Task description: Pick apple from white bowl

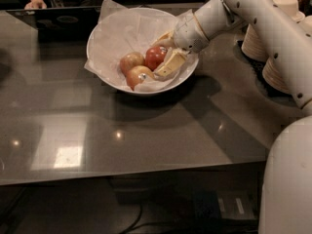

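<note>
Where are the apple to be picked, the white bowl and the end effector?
apple (153, 57): camera view, middle of its deep-red skin.
white bowl (142, 90): camera view, near outer wall below the rim.
end effector (165, 55): camera view, its tip inside the bowl, at the apple's right side.

Deep-red apple (154, 56) in the white bowl (146, 90), on crinkled white paper (124, 33). Beside it sit a yellowish-pink apple (130, 61) and a red-yellow one (139, 76). Cream gripper (164, 55) inside the bowl — glossy dark-grey table (146, 130) beneath.

Glossy table (146, 140), crinkled matt paper (122, 33) lining white bowl (169, 85), shiny apple (154, 55), smooth cream gripper (162, 56) at bowl's 3 o'clock.
</note>
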Available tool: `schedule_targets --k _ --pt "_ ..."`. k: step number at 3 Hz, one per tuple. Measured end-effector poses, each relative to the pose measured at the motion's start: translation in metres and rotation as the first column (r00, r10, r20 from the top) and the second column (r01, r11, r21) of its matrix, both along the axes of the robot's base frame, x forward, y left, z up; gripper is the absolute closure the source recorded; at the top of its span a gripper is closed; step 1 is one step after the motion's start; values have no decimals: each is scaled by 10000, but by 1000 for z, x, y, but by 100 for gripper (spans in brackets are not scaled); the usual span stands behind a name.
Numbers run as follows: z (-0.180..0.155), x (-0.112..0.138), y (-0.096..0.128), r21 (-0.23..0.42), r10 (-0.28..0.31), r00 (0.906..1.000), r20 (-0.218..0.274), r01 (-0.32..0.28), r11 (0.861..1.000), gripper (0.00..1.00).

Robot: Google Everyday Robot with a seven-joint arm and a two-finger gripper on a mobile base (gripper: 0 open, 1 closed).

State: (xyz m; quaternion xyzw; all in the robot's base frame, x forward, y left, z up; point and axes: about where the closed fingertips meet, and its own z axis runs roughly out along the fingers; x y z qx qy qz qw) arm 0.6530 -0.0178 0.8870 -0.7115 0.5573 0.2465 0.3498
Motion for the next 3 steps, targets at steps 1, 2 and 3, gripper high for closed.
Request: schedule_targets --k 1,2,3 --pt "12 -3 0 1133 152 9997 -205 -128 9935 100" --pt "26 -4 -1 2033 329 9989 -348 -251 9788 100" --pt "43 -7 -2 2181 403 9987 -309 -327 9754 100"
